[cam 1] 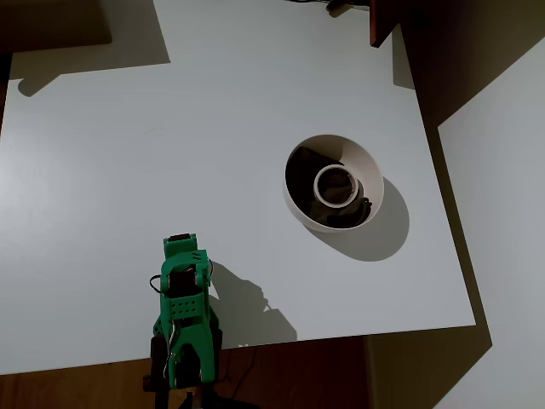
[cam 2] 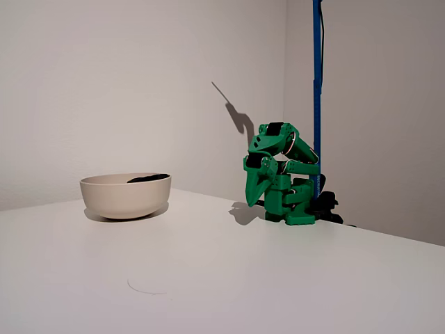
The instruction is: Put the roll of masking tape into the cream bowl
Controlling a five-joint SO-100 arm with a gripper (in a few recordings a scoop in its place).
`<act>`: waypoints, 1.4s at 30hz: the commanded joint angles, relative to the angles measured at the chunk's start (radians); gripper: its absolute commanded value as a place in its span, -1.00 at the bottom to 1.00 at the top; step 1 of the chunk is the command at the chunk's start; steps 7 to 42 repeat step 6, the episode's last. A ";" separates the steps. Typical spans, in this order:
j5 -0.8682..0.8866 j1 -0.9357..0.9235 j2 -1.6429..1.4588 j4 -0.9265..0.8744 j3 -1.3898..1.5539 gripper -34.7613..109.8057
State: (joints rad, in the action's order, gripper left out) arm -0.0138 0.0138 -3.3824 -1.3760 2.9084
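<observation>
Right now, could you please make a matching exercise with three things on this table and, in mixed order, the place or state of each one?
Things:
1. roll of masking tape
2. cream bowl
3. green arm

Places or states:
A. folded up at the table's near edge in the overhead view
B. lying inside the bowl, on dark cloth
C. standing on the white table, right of the arm in the overhead view

Pairs: 1-B, 2-C, 3-A

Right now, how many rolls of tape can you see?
1. The roll of masking tape lies inside the cream bowl in the overhead view, on dark cloth. The fixed view hides the bowl's inside.
</observation>
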 commanded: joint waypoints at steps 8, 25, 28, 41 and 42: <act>-0.009 0.020 -0.008 -0.008 0.003 -0.63; -0.009 0.020 -0.008 -0.008 0.003 -0.63; -0.009 0.020 -0.008 -0.008 0.003 -0.63; -0.009 0.020 -0.008 -0.008 0.003 -0.63; -0.009 0.020 -0.008 -0.008 0.003 -0.63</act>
